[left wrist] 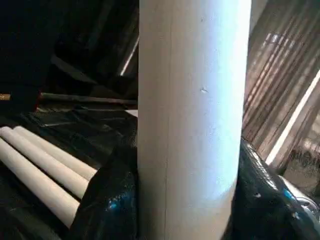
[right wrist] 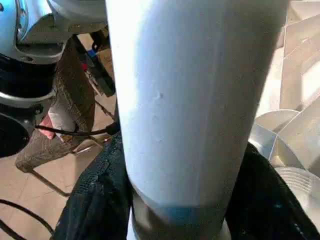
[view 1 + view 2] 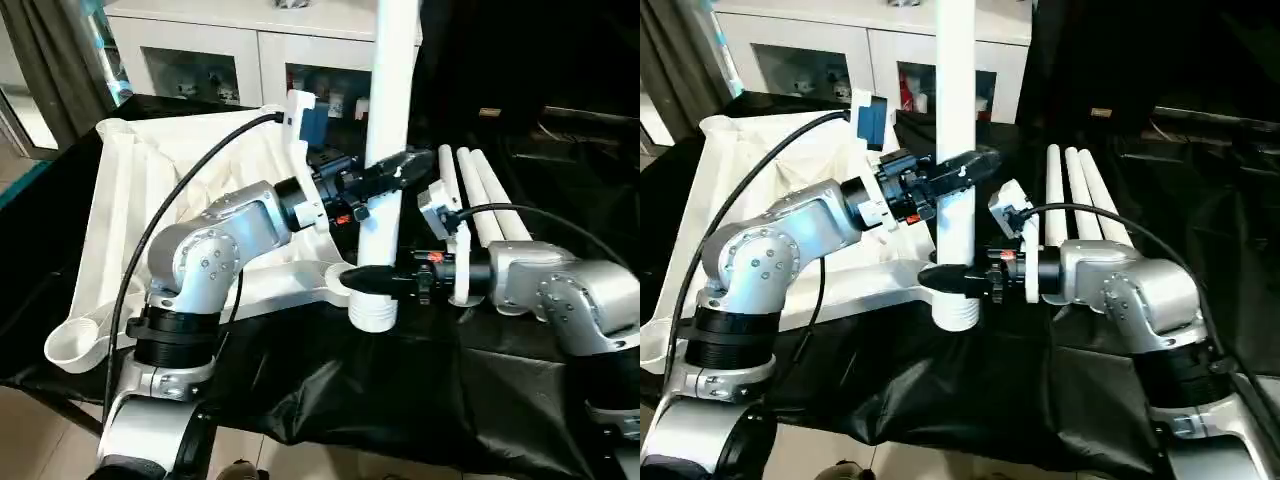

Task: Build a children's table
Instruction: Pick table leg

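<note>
Silver forearms are reaching in from both sides over black sheeting [image 3: 420, 380]. Left gripper [image 3: 392, 168] is clamping the upright white leg [image 3: 390, 90] partway up, its black fingers [image 1: 107, 200] pressing against both sides of the shaft. Right gripper [image 3: 372, 280] is sitting lower, just above the leg's ribbed foot; its fingers [image 2: 92, 205] are flanking the shaft closely, though whether they are truly gripping it cannot be told. That leg is standing vertical, its base held in the air near a rounded corner socket [image 3: 345, 285] of the table top [image 3: 180, 190], which is lying flat to the robot's left on the sheeting. Three spare legs [image 3: 480, 195] are lying side by side, close together, beyond the right arm. White cabinet [image 3: 220, 50] with glass-fronted compartments is standing behind the work.
</note>
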Motion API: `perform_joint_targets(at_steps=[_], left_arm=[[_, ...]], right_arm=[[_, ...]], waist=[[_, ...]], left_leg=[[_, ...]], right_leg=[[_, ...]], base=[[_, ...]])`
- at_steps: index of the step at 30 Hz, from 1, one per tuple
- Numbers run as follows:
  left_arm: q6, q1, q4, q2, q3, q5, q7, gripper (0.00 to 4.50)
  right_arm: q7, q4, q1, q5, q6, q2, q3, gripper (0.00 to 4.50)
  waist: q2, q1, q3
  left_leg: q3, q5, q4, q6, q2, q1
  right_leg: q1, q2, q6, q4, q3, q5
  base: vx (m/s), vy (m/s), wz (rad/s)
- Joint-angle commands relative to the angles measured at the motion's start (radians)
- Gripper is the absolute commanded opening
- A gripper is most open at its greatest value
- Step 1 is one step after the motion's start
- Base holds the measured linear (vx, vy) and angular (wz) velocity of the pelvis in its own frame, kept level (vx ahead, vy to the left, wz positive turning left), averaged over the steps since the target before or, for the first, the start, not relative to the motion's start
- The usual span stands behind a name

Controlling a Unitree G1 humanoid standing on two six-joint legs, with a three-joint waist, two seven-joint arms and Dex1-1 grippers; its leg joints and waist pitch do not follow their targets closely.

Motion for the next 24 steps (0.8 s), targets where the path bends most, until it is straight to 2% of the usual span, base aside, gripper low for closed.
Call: perform_joint_targets(at_steps=[1, 2, 4, 5, 6, 7, 9, 11, 12, 13, 14, 15, 16, 17, 18, 19, 20, 21, 22, 23, 24], left_arm=[[0.012, 0.009, -0.05, -0.001, 0.0, -0.026, -0.005, 2.66], [-0.029, 0.018, -0.051, -0.002, 0.007, -0.005, -0.001, 2.81], [-0.042, 0.021, -0.049, -0.004, 0.013, 0.001, 0.003, 2.95], [-0.128, 0.02, -0.029, -0.047, 0.08, -0.019, 0.024, 2.95], [-0.197, 0.012, -0.008, -0.081, 0.128, -0.025, 0.058, 2.95], [-0.197, 0.012, -0.008, -0.081, 0.128, -0.025, 0.058, 2.95], [-0.276, -0.003, 0.036, -0.125, 0.226, -0.075, 0.103, 2.95], [-0.275, 0.022, 0.034, -0.123, 0.279, -0.131, 0.098, 2.95], [-0.272, 0.025, 0.032, -0.122, 0.278, -0.131, 0.096, 2.95], [-0.259, 0.04, 0.018, -0.111, 0.268, -0.128, 0.085, 2.95], [-0.245, 0.076, -0.004, -0.07, 0.225, -0.08, 0.055, 2.95], [-0.251, 0.096, -0.007, -0.035, 0.189, -0.027, 0.04, 2.95], [-0.283, 0.157, -0.011, 0.081, 0.07, 0.145, -0.007, 2.95], [-0.303, 0.182, -0.011, 0.133, 0.014, 0.223, -0.025, 2.95], [-0.331, 0.2, -0.007, 0.171, -0.03, 0.279, -0.039, 2.95], [-0.331, 0.2, -0.007, 0.171, -0.03, 0.279, -0.039, 2.95], [-0.403, 0.23, 0.015, 0.244, -0.113, 0.383, -0.076, 2.95], [-0.447, 0.25, 0.036, 0.289, -0.16, 0.438, -0.109, 2.95], [-0.482, 0.269, 0.057, 0.327, -0.198, 0.478, -0.145, 2.95], [-0.51, 0.288, 0.074, 0.358, -0.23, 0.508, -0.176, 2.95], [-0.521, 0.301, 0.08, 0.378, -0.253, 0.519, -0.202, 2.95]], right_arm=[[-0.04, 0.023, 0.006, -0.005, -0.012, -0.003, -0.051, 1.93], [-0.048, 0.02, 0.009, 0.0, -0.015, 0.005, -0.06, 1.93], [-0.05, 0.019, 0.009, 0.0, -0.016, 0.008, -0.062, 1.93], [-0.064, 0.017, 0.015, 0.0, -0.025, 0.022, -0.072, 1.93], [-0.073, 0.019, 0.019, -0.003, -0.033, 0.028, -0.077, 1.93], [-0.073, 0.019, 0.019, -0.003, -0.033, 0.028, -0.077, 1.93], [-0.1, 0.028, 0.025, -0.008, -0.048, 0.049, -0.088, 1.91], [-0.143, 0.039, 0.034, -0.011, -0.072, 0.087, -0.104, 1.91], [-0.145, 0.039, 0.034, -0.011, -0.073, 0.088, -0.104, 1.91], [-0.155, 0.038, 0.038, -0.013, -0.081, 0.097, -0.108, 1.91], [-0.191, 0.042, 0.041, -0.027, -0.105, 0.12, -0.118, 1.91], [-0.218, 0.049, 0.041, -0.042, -0.127, 0.133, -0.124, 1.91], [-0.292, 0.071, 0.041, -0.089, -0.202, 0.167, -0.14, 1.91], [-0.32, 0.079, 0.043, -0.109, -0.236, 0.178, -0.146, 1.91], [-0.34, 0.086, 0.045, -0.129, -0.261, 0.181, -0.146, 1.91], [-0.34, 0.086, 0.045, -0.129, -0.261, 0.181, -0.146, 1.91], [-0.385, 0.107, 0.045, -0.17, -0.315, 0.186, -0.146, 1.91], [-0.415, 0.122, 0.044, -0.192, -0.351, 0.194, -0.152, 1.91], [-0.443, 0.135, 0.044, -0.213, -0.385, 0.203, -0.157, 1.91], [-0.466, 0.143, 0.045, -0.23, -0.413, 0.21, -0.164, 1.91], [-0.482, 0.151, 0.045, -0.223, -0.424, 0.224, -0.185, 1.91]], waist=[[-0.019, 0.002, -0.088], [-0.022, 0.001, -0.087], [-0.021, 0.001, -0.086], [-0.031, 0.001, -0.085], [-0.036, 0.0, -0.084], [-0.031, 0.004, -0.085], [-0.034, 0.003, -0.087], [-0.022, 0.0, -0.087], [-0.026, -0.001, -0.089], [-0.021, -0.002, -0.089], [-0.008, 0.0, -0.089], [-0.011, -0.001, -0.088], [0.013, 0.0, -0.089], [0.007, -0.007, -0.089], [0.005, -0.009, -0.087], [0.009, -0.009, -0.088], [0.013, 0.0, -0.088], [0.001, 0.002, -0.087], [-0.001, 0.004, -0.087], [0.003, -0.001, -0.088], [-0.015, -0.006, -0.089]], left_leg=[[-0.002, -0.151, -0.061, 0.001, 0.023, 0.016], [-0.002, -0.155, -0.062, 0.003, 0.024, 0.015], [-0.002, -0.158, -0.062, 0.002, 0.024, 0.015], [-0.002, -0.157, -0.063, 0.003, 0.024, 0.013], [0.001, -0.156, -0.063, 0.001, 0.024, 0.012], [-0.002, -0.155, -0.062, -0.003, 0.024, 0.012], [0.0, -0.161, -0.062, -0.003, 0.021, 0.014], [-0.004, -0.175, -0.065, -0.012, 0.021, 0.011], [-0.005, -0.181, -0.065, -0.015, 0.021, 0.013], [-0.005, -0.192, -0.065, -0.015, 0.022, 0.019], [-0.007, -0.204, -0.067, -0.021, 0.024, 0.02], [-0.007, -0.21, -0.07, -0.021, 0.025, 0.02], [-0.013, -0.233, -0.074, -0.033, 0.028, 0.024], [-0.015, -0.255, -0.08, -0.038, 0.026, 0.022], [-0.012, -0.267, -0.08, -0.045, 0.027, 0.026], [-0.012, -0.273, -0.08, -0.059, 0.027, 0.029], [-0.011, -0.281, -0.079, -0.066, 0.03, 0.035], [-0.011, -0.283, -0.08, -0.065, 0.029, 0.033], [-0.016, -0.271, -0.087, -0.066, 0.027, 0.023], [-0.013, -0.271, -0.087, -0.072, 0.026, 0.023], [-0.008, -0.261, -0.087, -0.074, 0.028, 0.025]], right_leg=[[0.05, -0.058, -0.193, -0.078, 0.026, -0.236], [0.05, -0.058, -0.19, -0.08, 0.026, -0.241], [0.049, -0.058, -0.184, -0.08, 0.026, -0.249], [0.051, -0.059, -0.176, -0.082, 0.026, -0.261], [0.051, -0.061, -0.178, -0.088, 0.026, -0.268], [0.052, -0.062, -0.178, -0.086, 0.026, -0.266], [0.05, -0.06, -0.176, -0.086, 0.025, -0.248], [0.051, -0.059, -0.174, -0.084, 0.024, -0.243], [0.05, -0.059, -0.173, -0.084, 0.023, -0.243], [0.046, -0.056, -0.175, -0.085, 0.023, -0.238], [0.044, -0.056, -0.175, -0.083, 0.024, -0.236], [0.042, -0.055, -0.17, -0.086, 0.024, -0.241], [0.035, -0.057, -0.153, -0.088, 0.023, -0.255], [0.034, -0.053, -0.115, -0.086, 0.022, -0.294], [0.032, -0.052, -0.108, -0.088, 0.024, -0.315], [0.033, -0.054, -0.106, -0.088, 0.026, -0.327], [0.025, -0.055, -0.118, -0.094, 0.027, -0.322], [0.026, -0.057, -0.115, -0.097, 0.027, -0.327], [0.032, -0.061, -0.108, -0.086, 0.027, -0.33], [0.032, -0.058, -0.107, -0.083, 0.027, -0.323], [0.033, -0.058, -0.119, -0.081, 0.027, -0.286]], base=[[0.0, 0.0, 0.0], [0.0, 0.0, 0.0], [0.0, 0.0, 0.0], [0.0, 0.0, 0.0], [0.0, 0.0, 0.0], [0.0, 0.0, 0.0], [0.0, 0.0, 0.0], [0.0, 0.0, 0.0], [0.0, 0.0, 0.0], [0.0, 0.0, 0.0], [0.0, 0.0, 0.0], [0.0, 0.0, 0.0], [0.0, 0.0, 0.0], [0.0, 0.0, 0.0], [0.0, 0.0, 0.0], [0.0, 0.0, 0.0], [0.0, 0.0, 0.0], [0.0, 0.0, 0.0], [0.0, 0.0, 0.0], [0.0, 0.0, 0.0], [0.0, 0.0, 0.0]])
